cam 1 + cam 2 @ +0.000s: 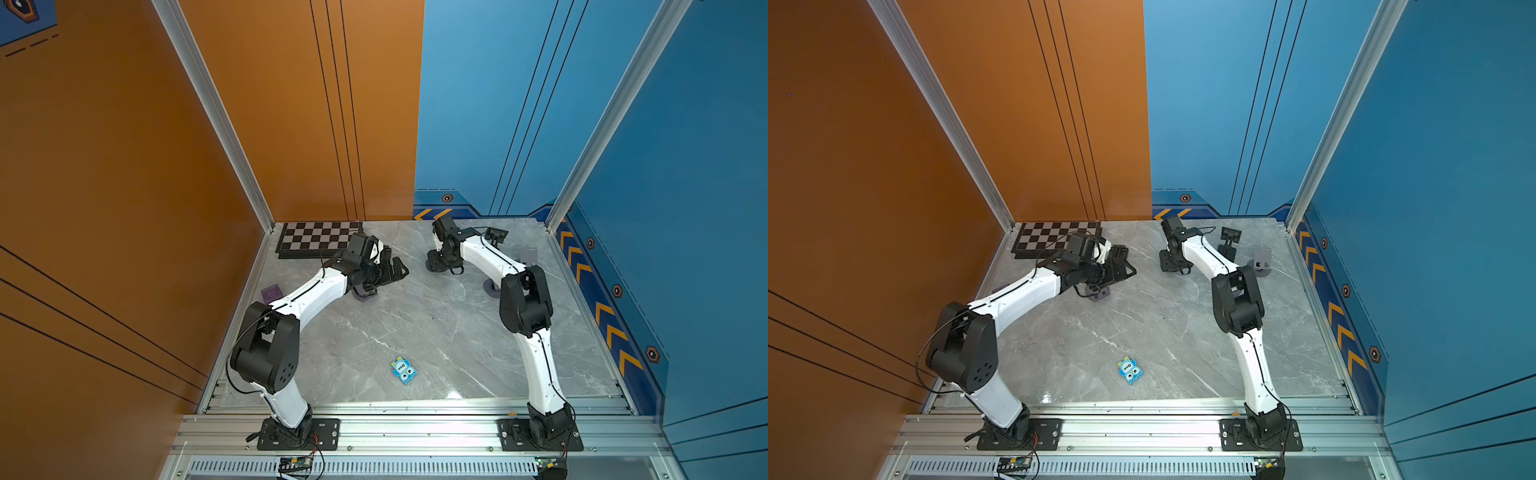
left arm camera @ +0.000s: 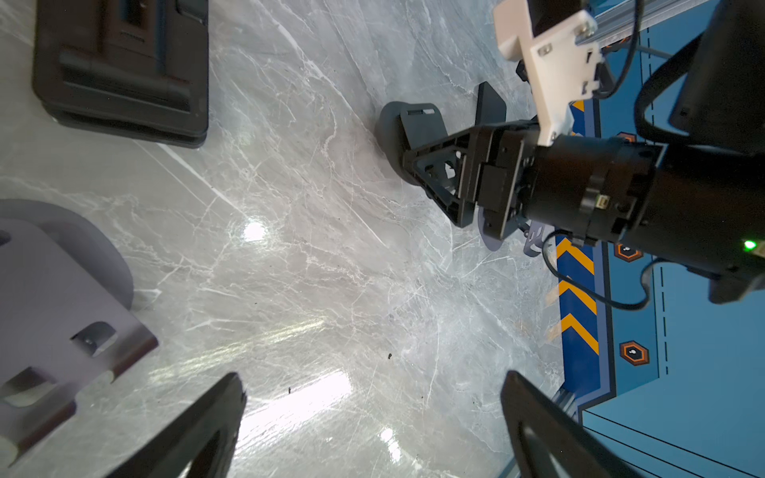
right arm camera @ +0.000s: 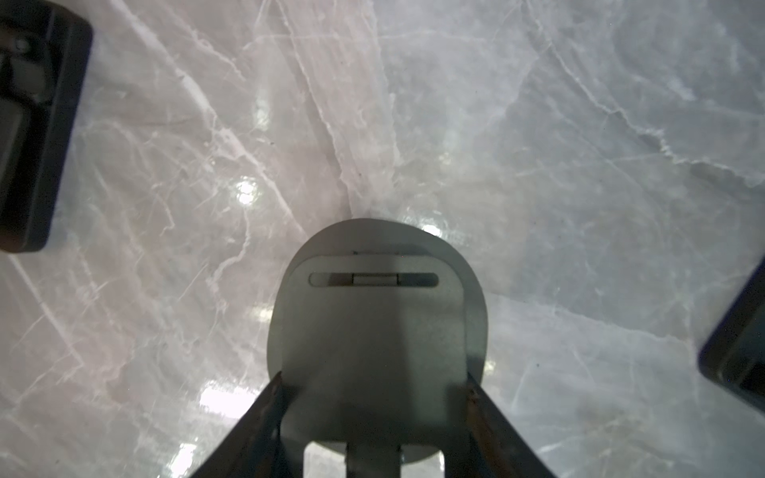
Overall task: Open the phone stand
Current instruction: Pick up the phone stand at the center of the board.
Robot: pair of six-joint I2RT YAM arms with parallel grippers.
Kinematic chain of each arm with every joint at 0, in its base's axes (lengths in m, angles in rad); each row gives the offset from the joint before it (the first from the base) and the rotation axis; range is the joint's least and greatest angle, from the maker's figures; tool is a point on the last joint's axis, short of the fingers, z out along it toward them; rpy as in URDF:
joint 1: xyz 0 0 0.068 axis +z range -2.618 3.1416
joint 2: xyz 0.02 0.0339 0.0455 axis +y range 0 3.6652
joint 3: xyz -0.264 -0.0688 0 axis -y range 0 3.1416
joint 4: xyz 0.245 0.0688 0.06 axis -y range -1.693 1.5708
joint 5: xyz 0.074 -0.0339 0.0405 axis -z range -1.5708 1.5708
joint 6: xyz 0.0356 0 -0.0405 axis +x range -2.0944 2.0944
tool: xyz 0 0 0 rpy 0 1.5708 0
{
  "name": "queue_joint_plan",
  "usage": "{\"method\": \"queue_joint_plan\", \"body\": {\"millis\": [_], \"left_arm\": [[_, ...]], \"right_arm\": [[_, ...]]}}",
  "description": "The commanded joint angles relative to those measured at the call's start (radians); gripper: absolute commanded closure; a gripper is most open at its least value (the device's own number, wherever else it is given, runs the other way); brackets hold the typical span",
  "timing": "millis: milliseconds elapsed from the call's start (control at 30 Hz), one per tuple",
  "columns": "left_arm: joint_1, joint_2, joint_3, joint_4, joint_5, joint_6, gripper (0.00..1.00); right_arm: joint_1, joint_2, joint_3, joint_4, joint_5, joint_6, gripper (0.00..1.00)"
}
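Note:
The phone stand (image 3: 372, 314) is a grey round base with a slotted plate lying flat on it, resting on the marble table. My right gripper (image 3: 374, 378) is shut on it, one finger pressed against each side edge of the plate. In both top views that gripper (image 1: 441, 265) points down at the back middle of the table and hides the stand. The left wrist view shows the stand (image 2: 393, 132) beneath the right gripper's fingers. My left gripper (image 2: 372, 380) stands open with nothing between its fingers, hovering left of the right one (image 1: 395, 270).
Another grey stand (image 2: 54, 314) sits under my left wrist (image 1: 365, 296). A chessboard (image 1: 318, 239) lies back left, with a purple piece (image 1: 271, 293) by the left wall. A black holder (image 1: 496, 235) and grey stand (image 1: 1262, 259) are back right. A blue toy (image 1: 403, 371) lies front centre.

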Motion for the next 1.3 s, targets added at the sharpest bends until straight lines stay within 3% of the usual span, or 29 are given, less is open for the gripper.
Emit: {"method": "queue_joint_plan", "body": {"millis": [0,233,367,567,1033,1267], "left_arm": [[-0.004,-0.048,-0.03,-0.008,-0.021,0.033,0.02],[-0.005,-0.089,-0.065,-0.008,-0.026,0.036,0.02],[-0.007,-0.098,-0.074,-0.009,-0.025,0.034,0.02],[-0.016,-0.09,-0.072,-0.009,-0.023,0.029,0.02],[-0.018,-0.104,-0.079,-0.009,-0.028,0.027,0.02],[-0.018,-0.107,-0.084,-0.009,-0.03,0.026,0.02]], "right_arm": [[0.009,-0.067,-0.082,-0.039,-0.016,0.019,0.58],[0.028,-0.064,-0.161,-0.057,-0.029,0.025,0.57],[0.032,-0.048,-0.161,-0.066,-0.028,0.018,0.57],[0.037,-0.004,-0.152,-0.107,-0.028,0.0,0.48],[0.06,0.062,-0.126,-0.15,0.031,-0.039,0.47],[0.061,0.076,-0.128,-0.154,0.037,-0.035,0.39]]}}
